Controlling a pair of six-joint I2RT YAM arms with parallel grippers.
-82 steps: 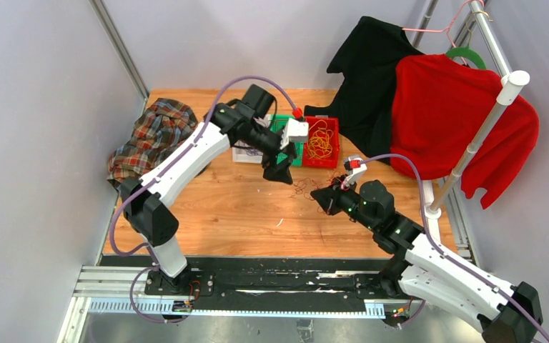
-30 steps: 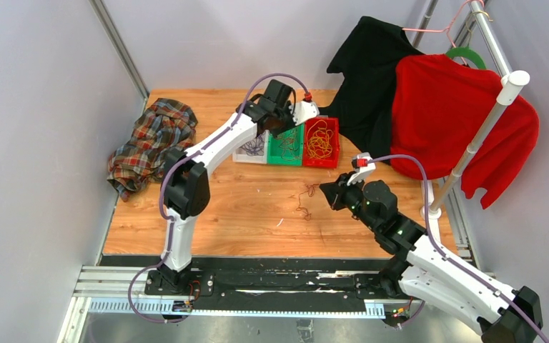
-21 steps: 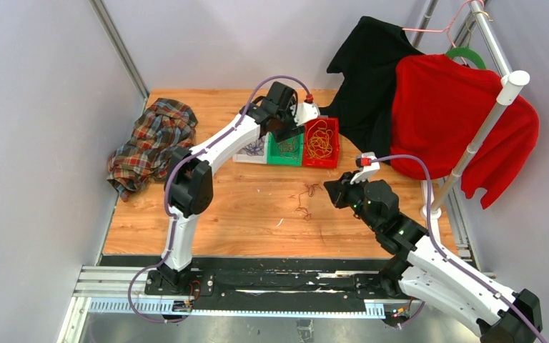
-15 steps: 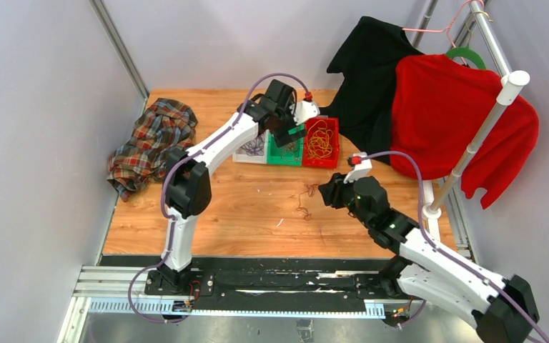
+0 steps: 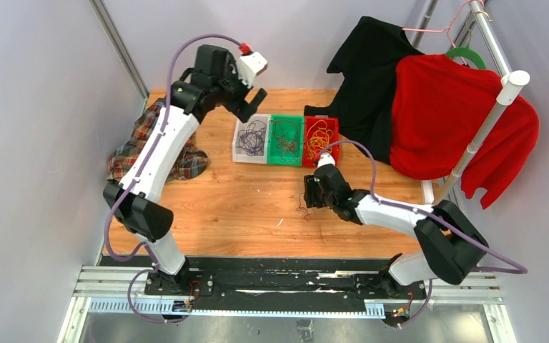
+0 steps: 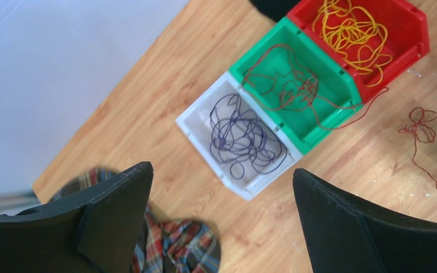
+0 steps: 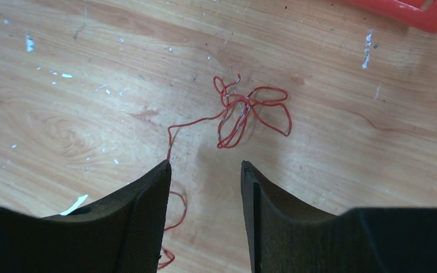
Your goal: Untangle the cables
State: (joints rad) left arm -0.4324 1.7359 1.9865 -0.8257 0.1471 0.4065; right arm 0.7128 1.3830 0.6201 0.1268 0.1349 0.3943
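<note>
Risk: right jaws, half-open and empty, hover over tail of red cable (image 7: 231,102); closing may miss thin wire or tighten its knot. Left jaws gape empty, high above it.

I count three bins in one row: the green bin (image 6: 325,75) in the middle, one white bin (image 6: 244,190) and one red bin (image 6: 411,28) touching either side of it. Four cable tangles: one dark red tangle (image 6: 293,91) in the green bin, one purple tangle (image 6: 244,139) in the white bin, one yellow tangle (image 6: 350,31) in the red bin, and one loose red tangle (image 7: 244,114) on the counter (image 5: 243,214) near the green bin. One plaid cloth (image 5: 187,163). Two hung garments: one black garment (image 5: 368,78) and one red garment (image 5: 450,114).
</note>
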